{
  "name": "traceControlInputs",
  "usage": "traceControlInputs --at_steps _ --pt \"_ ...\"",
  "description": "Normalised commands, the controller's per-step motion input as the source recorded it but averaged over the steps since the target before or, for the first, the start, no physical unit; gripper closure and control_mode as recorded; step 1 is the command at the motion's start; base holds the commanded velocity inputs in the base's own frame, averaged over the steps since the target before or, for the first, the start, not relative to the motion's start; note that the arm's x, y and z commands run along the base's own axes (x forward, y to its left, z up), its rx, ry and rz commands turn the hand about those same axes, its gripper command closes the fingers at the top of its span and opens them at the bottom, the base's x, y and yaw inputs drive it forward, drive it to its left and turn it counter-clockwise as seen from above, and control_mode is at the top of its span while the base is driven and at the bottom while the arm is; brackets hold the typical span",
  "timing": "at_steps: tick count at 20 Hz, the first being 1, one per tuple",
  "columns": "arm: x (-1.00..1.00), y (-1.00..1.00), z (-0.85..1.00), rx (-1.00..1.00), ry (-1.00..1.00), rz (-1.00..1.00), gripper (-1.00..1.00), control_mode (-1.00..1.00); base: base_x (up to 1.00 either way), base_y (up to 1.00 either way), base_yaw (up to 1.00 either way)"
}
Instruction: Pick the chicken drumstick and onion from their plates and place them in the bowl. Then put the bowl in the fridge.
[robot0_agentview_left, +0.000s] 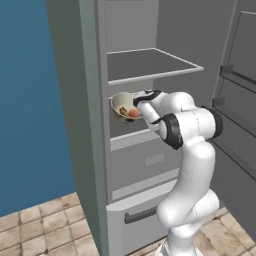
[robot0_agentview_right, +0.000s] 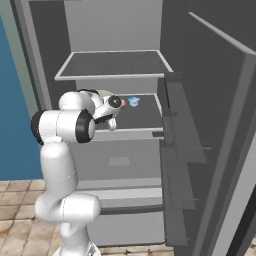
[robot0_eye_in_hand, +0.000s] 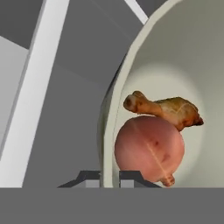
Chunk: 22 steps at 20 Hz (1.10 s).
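The cream bowl (robot0_agentview_left: 121, 104) hangs tilted just over the middle shelf (robot0_agentview_left: 131, 126) inside the open grey fridge (robot0_agentview_left: 87, 100). My gripper (robot0_eye_in_hand: 109, 176) is shut on the bowl's rim (robot0_eye_in_hand: 107, 131), one fingertip on each side of the wall. Inside the bowl the round onion (robot0_eye_in_hand: 148, 148) rests against the chicken drumstick (robot0_eye_in_hand: 168, 109), and the onion (robot0_agentview_left: 133, 113) also shows from the left base. From the right base the hand (robot0_agentview_right: 113, 104) covers most of the bowl (robot0_agentview_right: 102, 93). The plates are out of view.
A small blue-white item (robot0_agentview_right: 133, 101) sits at the back of the same shelf. An upper shelf (robot0_agentview_left: 150, 65) lies close above the bowl. The fridge door (robot0_agentview_right: 210, 130) stands open on the right. Below is the drawer with a dark handle (robot0_agentview_left: 140, 216).
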Motion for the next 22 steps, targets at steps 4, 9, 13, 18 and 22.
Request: traceControlInputs --at_steps 4,9,13,18,22 --pt "0.17 0.21 0.00 0.04 0.00 0.09 1.00 -1.00 0.00 0.00 0.00" --pt "0.12 0.18 -0.02 0.01 0.00 0.09 -1.00 -1.00 0.00 0.00 0.00" --pt "0.00 0.01 0.12 0.00 0.00 0.07 -1.00 -1.00 0.00 0.00 0.00" --pt "-0.01 0.01 0.21 0.00 -0.01 0.07 -1.00 -1.00 0.00 0.00 0.00" --pt "-0.22 -0.02 0.22 0.01 -0.04 0.07 -1.00 -1.00 0.00 0.00 0.00"
